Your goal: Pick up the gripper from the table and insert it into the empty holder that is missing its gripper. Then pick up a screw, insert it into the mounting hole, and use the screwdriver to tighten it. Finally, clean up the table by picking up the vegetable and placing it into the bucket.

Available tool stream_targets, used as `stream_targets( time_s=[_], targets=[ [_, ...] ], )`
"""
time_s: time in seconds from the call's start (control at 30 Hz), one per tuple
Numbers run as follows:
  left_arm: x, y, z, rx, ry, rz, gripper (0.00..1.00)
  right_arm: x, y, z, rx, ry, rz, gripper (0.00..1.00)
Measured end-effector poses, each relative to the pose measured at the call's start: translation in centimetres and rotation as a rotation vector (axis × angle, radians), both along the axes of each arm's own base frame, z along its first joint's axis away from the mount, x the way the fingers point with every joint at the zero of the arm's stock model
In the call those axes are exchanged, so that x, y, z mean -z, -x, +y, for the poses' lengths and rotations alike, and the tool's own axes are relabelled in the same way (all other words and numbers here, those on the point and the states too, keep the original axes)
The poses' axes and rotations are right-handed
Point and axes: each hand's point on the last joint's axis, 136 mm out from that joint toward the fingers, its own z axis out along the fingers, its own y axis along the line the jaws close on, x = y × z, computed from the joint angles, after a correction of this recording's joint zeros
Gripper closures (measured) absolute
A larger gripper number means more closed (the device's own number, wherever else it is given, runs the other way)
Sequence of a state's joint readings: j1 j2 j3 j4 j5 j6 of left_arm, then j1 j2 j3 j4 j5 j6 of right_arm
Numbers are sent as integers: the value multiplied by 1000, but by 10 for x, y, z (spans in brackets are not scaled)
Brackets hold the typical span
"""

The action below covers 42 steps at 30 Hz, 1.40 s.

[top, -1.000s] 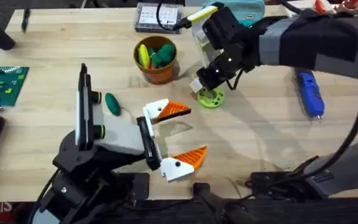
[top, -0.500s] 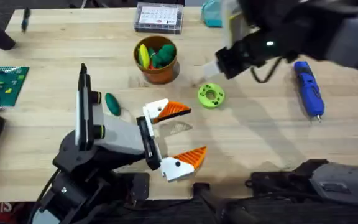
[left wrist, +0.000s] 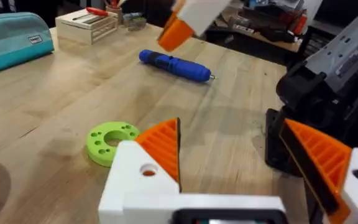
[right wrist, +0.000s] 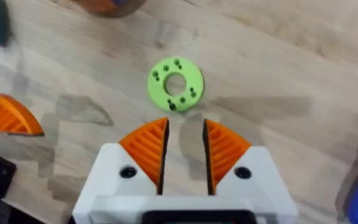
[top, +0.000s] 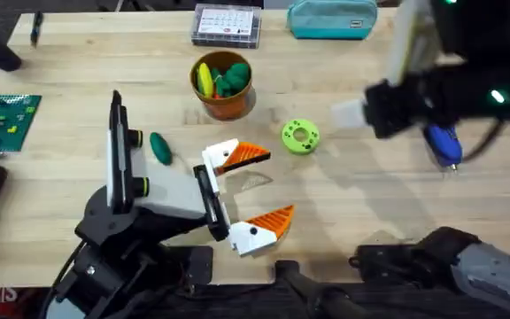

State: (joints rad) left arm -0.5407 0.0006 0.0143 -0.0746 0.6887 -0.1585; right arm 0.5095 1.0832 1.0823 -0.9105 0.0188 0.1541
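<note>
- The table [top: 78,190] is seen to carry every item of the task, with both arm bases along its near edge.
- The right arm has been swung away from the middle of the table toward the right edge; a second earlier it was bent low over the green disc, and now it is raised above the blue screwdriver [top: 442,142].
- The right pincer [right wrist: 184,157] is held nearly shut, only a thin gap being left between its orange pads, and nothing is gripped in it.
- The left pincer [top: 251,197] is kept wide open and empty near the middle of the near edge, unmoved over the last second.
- The orange bucket [top: 224,99], already holding yellow and green toys, is found toward the far edge, slightly left of centre.
- The teal pouch [top: 333,19] and a clear parts box [top: 227,25] are lined along the far edge.
- The green disc [top: 300,136], the holder, is left lying flat and bare at mid-table, just right of the bucket.
- The dark green vegetable [top: 159,147] is left on the wood, left of the bucket and near the left arm.
- Work at the disc is judged not yet done, and the screwdriver is still left on the table; tidying is not yet begun.
</note>
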Motion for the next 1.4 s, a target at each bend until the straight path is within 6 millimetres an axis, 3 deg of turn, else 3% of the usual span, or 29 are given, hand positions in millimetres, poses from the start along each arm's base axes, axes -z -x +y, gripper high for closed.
stream_targets(
  time_s=[0.17, 0.27, 0.43, 0.7, 1.07, 1.3, 1.33, 1.4],
  targets=[
    [0, -1, 0, -5, 0, 0, 16, 7, 28, -21, 77, -37, -27, 643],
    [0, -1, 1, -9, 0, 0, 16, -1, 37, -27, 101, -75, -72, 643],
    [0, -2, 1, -13, -1, -1, 16, -19, 44, -32, 115, -129, -145, 643],
    [0, -2, 1, -13, -1, 0, 16, -9, 43, -28, 114, -133, -104, 643],
    [0, -2, 1, -13, 0, -1, 16, 68, 24, 4, 52, 12, 134, 643],
    [0, -2, 1, -13, -1, -1, 16, 105, 21, 16, 0, 186, 165, 643],
    [0, -2, 1, -13, 0, -1, 16, 117, 11, 21, 2, 220, 156, 643],
    [0, -2, 1, -14, 0, -1, 16, 123, 6, 24, 5, 227, 152, 643]
  ],
)
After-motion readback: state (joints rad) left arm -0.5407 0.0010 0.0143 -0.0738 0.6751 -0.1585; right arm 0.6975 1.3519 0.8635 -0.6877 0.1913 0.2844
